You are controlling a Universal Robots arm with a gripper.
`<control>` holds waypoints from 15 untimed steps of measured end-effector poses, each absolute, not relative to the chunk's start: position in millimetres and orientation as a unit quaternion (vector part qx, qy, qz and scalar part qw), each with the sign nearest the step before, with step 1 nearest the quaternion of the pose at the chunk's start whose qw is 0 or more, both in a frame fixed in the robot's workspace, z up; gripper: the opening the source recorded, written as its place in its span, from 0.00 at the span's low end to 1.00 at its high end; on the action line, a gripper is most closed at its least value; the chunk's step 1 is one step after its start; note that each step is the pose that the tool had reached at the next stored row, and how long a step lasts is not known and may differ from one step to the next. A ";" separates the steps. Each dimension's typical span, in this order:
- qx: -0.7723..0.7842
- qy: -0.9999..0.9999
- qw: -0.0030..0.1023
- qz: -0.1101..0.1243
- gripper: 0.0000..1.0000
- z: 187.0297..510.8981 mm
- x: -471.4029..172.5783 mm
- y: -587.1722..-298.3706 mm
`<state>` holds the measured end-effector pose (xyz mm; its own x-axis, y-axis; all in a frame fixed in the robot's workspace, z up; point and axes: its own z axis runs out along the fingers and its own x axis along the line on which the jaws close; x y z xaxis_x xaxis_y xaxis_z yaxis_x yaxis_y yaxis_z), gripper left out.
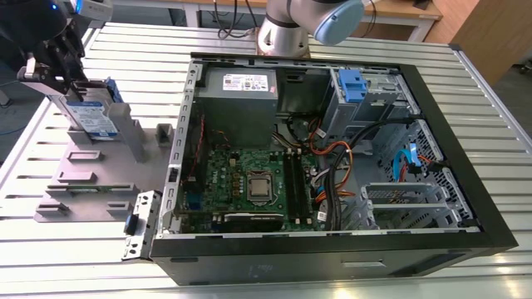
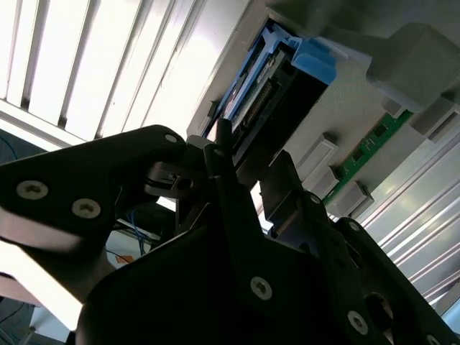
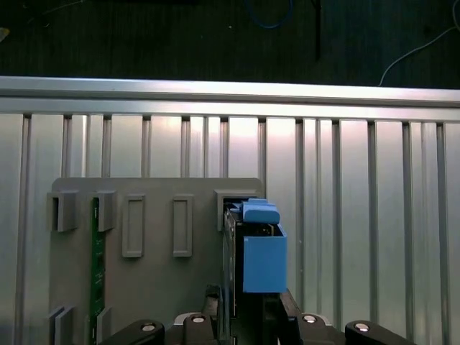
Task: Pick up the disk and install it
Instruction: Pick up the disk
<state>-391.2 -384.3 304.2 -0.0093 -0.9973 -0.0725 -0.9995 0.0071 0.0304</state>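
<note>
Step in hand, as I judge it: getting the disk out of its stand. The pincer (image 2: 253,169) sits at the upper end of the disk (image 1: 93,119), which stands on edge in a slot of the grey stand (image 1: 108,168), directly under the pincer. The first wrist view looks straight down the blue carrier (image 3: 262,251). I cannot tell whether the pincer has closed on the disk or merely straddles it. To do this well, the grip should be centred on the carrier and square to the flat faces. The pull should run straight along the slot so the frame does not bind on the slot walls. Another slot of the stand holds a green board (image 3: 95,273), apart from the pincer, so no obstruction there. Well away from the pincer, across the bench (image 1: 50,268), lies the open case (image 1: 332,265). A blue bracket (image 1: 352,84) sits at its far side, and loose cables (image 1: 337,156) are bunched by the bays, a probable snag risk.
</note>
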 end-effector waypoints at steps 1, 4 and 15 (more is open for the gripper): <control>-0.704 0.709 0.015 0.036 0.43 304.2 -391.2 -384.3; -0.704 0.709 0.015 0.036 0.43 304.1 -391.2 -384.3; -0.704 0.709 0.015 0.036 0.35 304.1 -391.2 -384.3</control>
<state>-391.2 -384.3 304.1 -0.0092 -0.9974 -0.0721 -0.9995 0.0071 0.0301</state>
